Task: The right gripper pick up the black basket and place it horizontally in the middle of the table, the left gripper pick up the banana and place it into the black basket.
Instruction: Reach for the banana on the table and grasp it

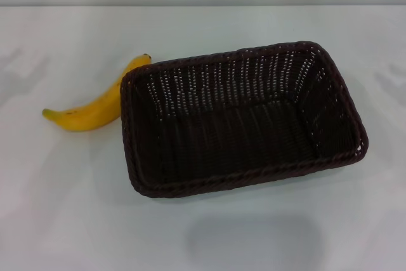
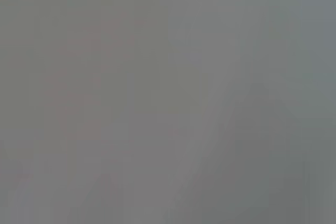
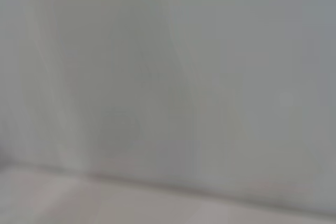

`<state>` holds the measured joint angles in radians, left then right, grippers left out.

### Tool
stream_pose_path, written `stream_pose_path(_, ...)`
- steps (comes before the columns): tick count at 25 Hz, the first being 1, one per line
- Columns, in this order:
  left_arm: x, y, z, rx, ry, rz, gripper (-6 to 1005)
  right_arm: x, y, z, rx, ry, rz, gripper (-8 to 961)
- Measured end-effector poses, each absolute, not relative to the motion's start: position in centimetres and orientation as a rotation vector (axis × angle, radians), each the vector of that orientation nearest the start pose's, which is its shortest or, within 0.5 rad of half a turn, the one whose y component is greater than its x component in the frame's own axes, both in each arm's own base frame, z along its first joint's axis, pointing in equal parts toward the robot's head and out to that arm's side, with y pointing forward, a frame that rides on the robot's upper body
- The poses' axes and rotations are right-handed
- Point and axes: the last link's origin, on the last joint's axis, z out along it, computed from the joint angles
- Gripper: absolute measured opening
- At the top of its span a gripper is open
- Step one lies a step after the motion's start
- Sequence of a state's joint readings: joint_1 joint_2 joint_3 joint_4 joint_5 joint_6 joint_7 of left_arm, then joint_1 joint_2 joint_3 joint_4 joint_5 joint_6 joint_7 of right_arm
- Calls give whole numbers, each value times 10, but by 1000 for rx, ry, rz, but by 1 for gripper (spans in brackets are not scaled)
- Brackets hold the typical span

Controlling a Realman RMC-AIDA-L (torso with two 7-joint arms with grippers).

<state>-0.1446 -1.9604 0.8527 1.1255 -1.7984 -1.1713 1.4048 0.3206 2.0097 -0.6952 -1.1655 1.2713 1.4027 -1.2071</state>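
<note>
Black basket (image 1: 244,118) on table (image 1: 63,207); banana (image 1: 95,107) beside.

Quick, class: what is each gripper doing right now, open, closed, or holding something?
Left gripper: not in view in any picture; cannot be told.
Right gripper: not in view either; cannot be told.

Neither arm shows in the head view — no claw visible; wrist views show blank grey.

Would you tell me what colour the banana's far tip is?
Dark brown on the yellow banana, best seen in the head view.
</note>
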Motion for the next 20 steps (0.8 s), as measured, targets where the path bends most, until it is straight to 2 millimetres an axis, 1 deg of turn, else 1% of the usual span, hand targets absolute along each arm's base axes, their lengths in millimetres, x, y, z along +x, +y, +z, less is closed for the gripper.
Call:
stream_pose_path(3, -282, 336, 187, -2022, -896, -799, 729, 307, 332, 139, -2114, 838, 754, 417)
stream_pose_path(7, -261, 347, 204, -2177, -1084, -635, 735, 332, 322, 138, -2023, 814, 781, 418)
stream_pose_path(10, -251, 357, 213, -2272, -1195, -450, 739, 343, 318, 133, -1993, 816, 777, 419)
stream_pose_path(11, -251, 358, 214, -2286, -1211, -399, 740, 345, 317, 131, -1991, 816, 775, 419)
stream_pose_path(13, -253, 361, 213, -2311, -1256, -223, 741, 348, 317, 126, -1989, 817, 779, 420)
stream_pose_path(15, -258, 361, 210, -2334, -1272, -72, 742, 348, 319, 122, -1990, 817, 788, 420)
stream_pose_path(18, -271, 361, 199, -2380, -1278, 75, 743, 344, 322, 115, -2000, 819, 814, 421)
stream_pose_path(20, -275, 366, 188, -2402, -1259, 133, 744, 346, 319, 113, -1993, 826, 833, 421)
